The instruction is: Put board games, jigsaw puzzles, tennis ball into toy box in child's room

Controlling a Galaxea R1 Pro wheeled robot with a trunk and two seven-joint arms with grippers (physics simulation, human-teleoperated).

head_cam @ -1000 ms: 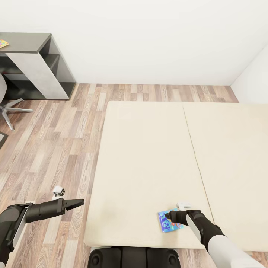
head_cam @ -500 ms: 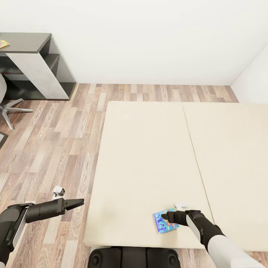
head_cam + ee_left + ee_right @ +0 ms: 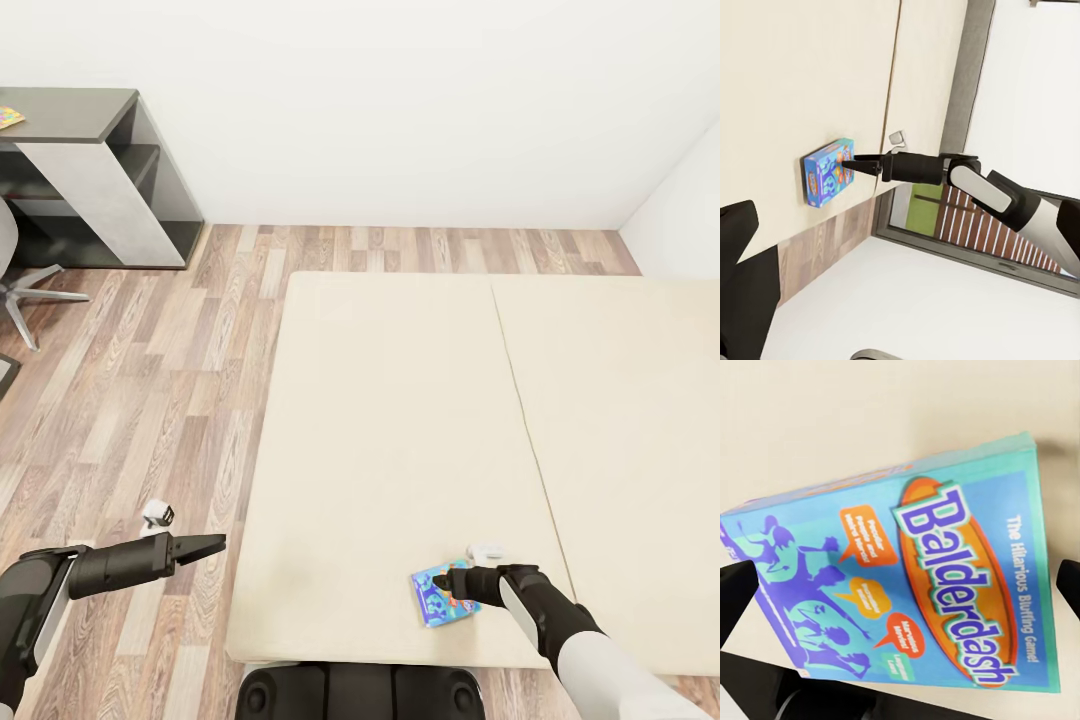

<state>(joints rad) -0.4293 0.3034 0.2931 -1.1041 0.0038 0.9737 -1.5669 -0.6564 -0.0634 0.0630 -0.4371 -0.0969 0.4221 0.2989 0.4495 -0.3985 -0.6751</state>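
So the right gripper (image 3: 447,579) is down at the near edge of the bed (image 3: 400,420), right on top of the one board game (image 3: 440,598) that's there. It's the light blue box with the orange oval logo and dark blue figures, lying flat on the left beige mattress section, close to the seam between the two sections. In the right wrist view the board game (image 3: 900,585) sits between the two dark fingertips (image 3: 735,592), one at each side of the picture, so the fingers are spread apart with the box in the gap. Can't tell if they actually touch its edges. From the left wrist view you see the right gripper (image 3: 849,165) with its tips at the edge of the box (image 3: 827,171).

The left gripper (image 3: 212,545) hangs out over the wood-plank floor (image 3: 130,400), just beside the bed's left side, nothing in it. Its fingers are spread wide apart in the left wrist view.

Containers: honestly none that I can make out. There's a dark grey desk (image 3: 90,110) against the white wall on the far left with open shelf compartments; I can't tell what's in them. A small multicoloured square, looks like a jigsaw puzzle (image 3: 9,117), lies on its top at the picture's edge. Part of a chair (image 3: 12,270) stands next to it.
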